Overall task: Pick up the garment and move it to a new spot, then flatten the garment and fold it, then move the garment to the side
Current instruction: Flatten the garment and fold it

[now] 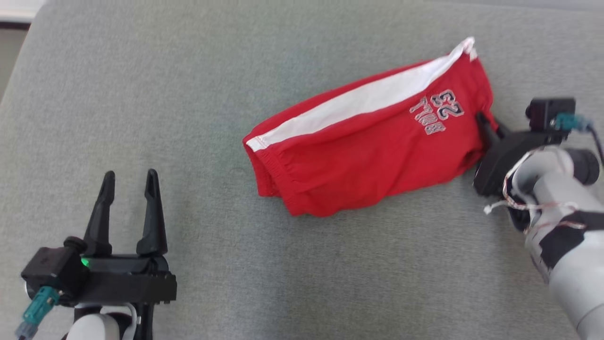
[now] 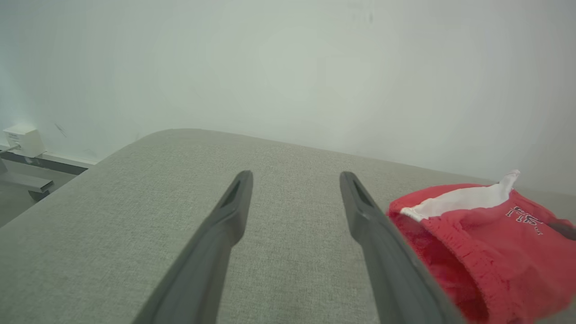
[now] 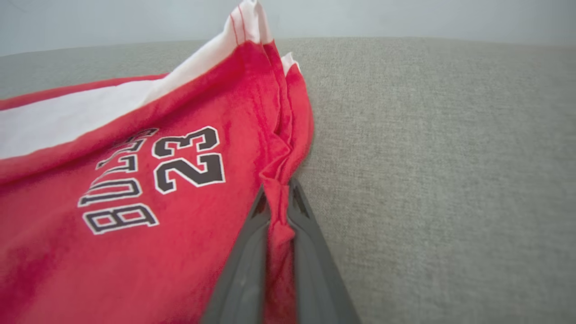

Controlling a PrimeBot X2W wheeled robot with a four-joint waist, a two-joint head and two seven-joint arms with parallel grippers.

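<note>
The garment point(image 1: 368, 141) is a pair of red shorts with a white side stripe and a "BULLS 23" print, lying folded on the grey cushion right of centre. My right gripper point(image 1: 488, 125) is at its right hem, shut on a bunched fold of the red cloth. In the right wrist view the garment point(image 3: 135, 189) is pinched between the two dark fingers of that gripper point(image 3: 279, 198). My left gripper point(image 1: 127, 182) stands open at the lower left, apart from the cloth, with nothing between its fingers. The left wrist view has the left gripper point(image 2: 294, 177) open and the garment point(image 2: 486, 238) to its right.
A grey upholstered cushion point(image 1: 141, 94) carries everything; its left edge point(image 1: 14, 71) curves down at the far left. A pale wall point(image 2: 288, 67) rises behind it, with a white box point(image 2: 22, 139) low on the left.
</note>
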